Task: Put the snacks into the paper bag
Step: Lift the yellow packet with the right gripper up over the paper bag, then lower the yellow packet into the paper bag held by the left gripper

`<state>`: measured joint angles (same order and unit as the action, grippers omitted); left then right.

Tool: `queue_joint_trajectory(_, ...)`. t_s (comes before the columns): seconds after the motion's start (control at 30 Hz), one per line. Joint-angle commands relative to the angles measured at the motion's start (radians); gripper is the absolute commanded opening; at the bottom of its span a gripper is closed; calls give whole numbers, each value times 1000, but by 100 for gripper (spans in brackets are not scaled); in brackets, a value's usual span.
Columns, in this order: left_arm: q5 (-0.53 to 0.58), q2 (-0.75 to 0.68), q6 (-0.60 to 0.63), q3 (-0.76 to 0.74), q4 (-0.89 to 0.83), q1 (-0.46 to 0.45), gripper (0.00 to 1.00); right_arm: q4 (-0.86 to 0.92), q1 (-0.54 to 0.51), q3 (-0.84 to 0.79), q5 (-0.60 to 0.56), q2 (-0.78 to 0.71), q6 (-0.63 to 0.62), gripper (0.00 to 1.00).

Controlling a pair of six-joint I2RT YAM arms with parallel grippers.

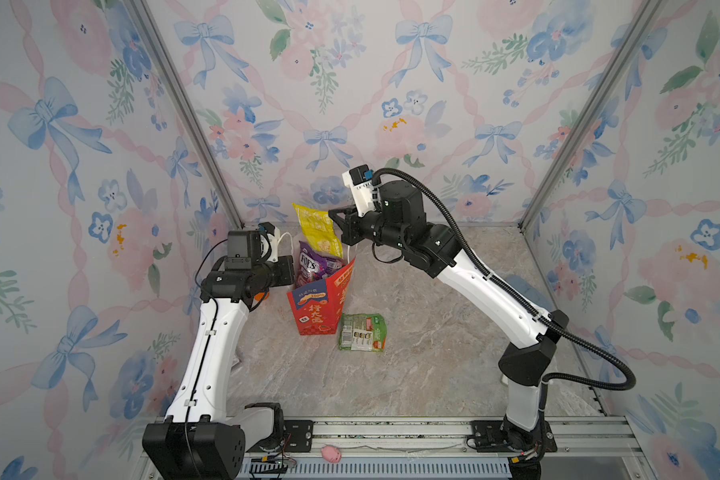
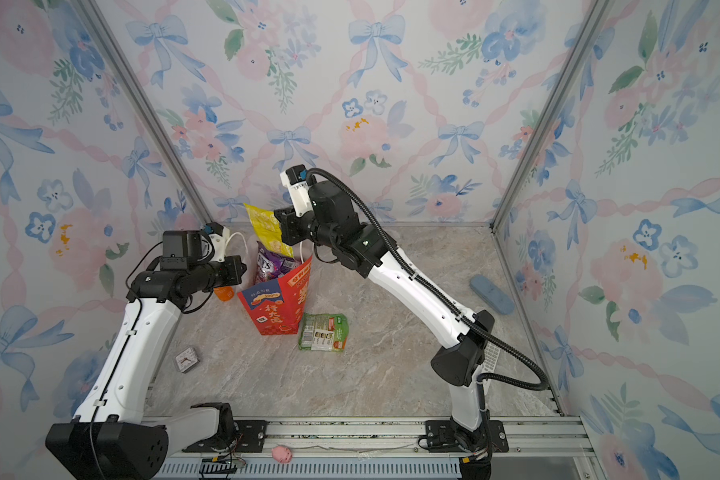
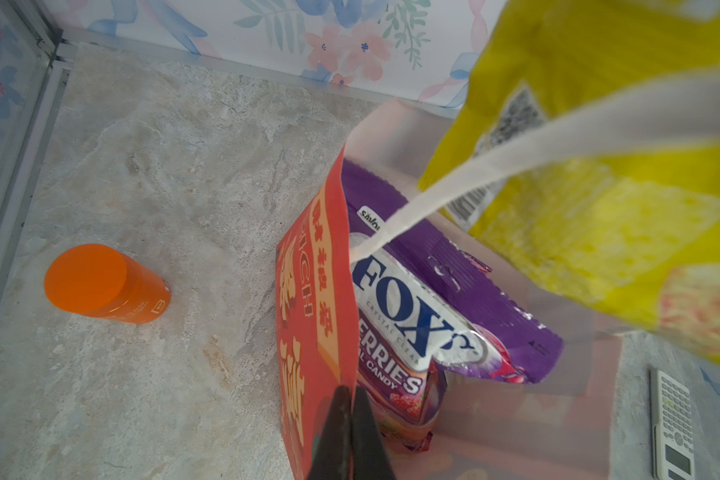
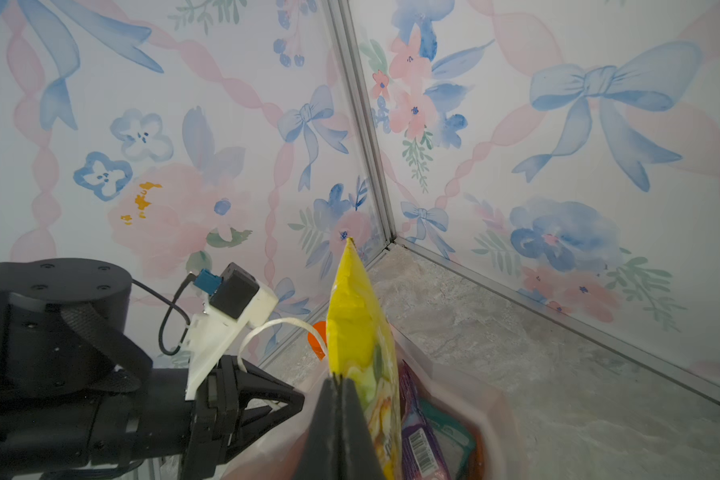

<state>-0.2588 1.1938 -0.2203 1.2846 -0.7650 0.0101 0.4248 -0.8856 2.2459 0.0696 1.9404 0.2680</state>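
The red paper bag (image 1: 316,307) (image 2: 273,309) stands upright left of the table's middle. My left gripper (image 3: 352,392) is shut on its red rim (image 3: 308,291), beside a white rope handle (image 3: 516,153). A purple FOX'S packet (image 3: 433,270) (image 1: 314,266) sticks out of the mouth, and a teal packet (image 4: 449,440) lies deeper inside. My right gripper (image 4: 336,376) (image 1: 337,220) is shut on a yellow packet (image 4: 354,316) (image 1: 314,226), which hangs tilted over the bag's mouth with its lower end at the purple packet. A green packet (image 1: 362,332) (image 2: 324,332) lies flat on the table right of the bag.
An orange bottle (image 3: 100,284) (image 2: 224,293) stands left of the bag, behind my left arm. A white calculator (image 3: 674,419) lies at the front right, by my right arm's base. A blue case (image 2: 491,294) rests near the right wall. A small square clock (image 2: 187,359) sits front left.
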Motion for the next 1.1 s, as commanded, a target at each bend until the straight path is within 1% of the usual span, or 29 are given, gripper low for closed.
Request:
queue_joint_trajectory(0.0, -22, -32, 13, -3, 12, 8, 0, 42, -3, 36, -26, -1, -32, 0)
queue_joint_trajectory(0.37, -25, -25, 15, 0, 12, 7, 0, 56, -3, -35, -57, -10, -55, 0)
queue_joint_trajectory(0.53, -29, -19, 15, 3, 13, 7, 0, 76, -16, -24, -50, 26, -74, 0)
queue_joint_trajectory(0.63, -30, -17, 13, 2, 12, 7, 0, 107, -28, 16, -32, 70, -86, 0)
queue_joint_trajectory(0.83, -28, -18, 13, -1, 13, 7, 0, 195, -67, 146, -13, 190, -120, 0)
queue_joint_trajectory(0.97, -24, -18, 14, 0, 12, 8, 0, 248, -86, 226, 2, 263, -120, 0)
queue_joint_trajectory(1.07, -22, -18, 15, -1, 13, 7, 0, 273, -98, 251, -1, 298, -123, 0)
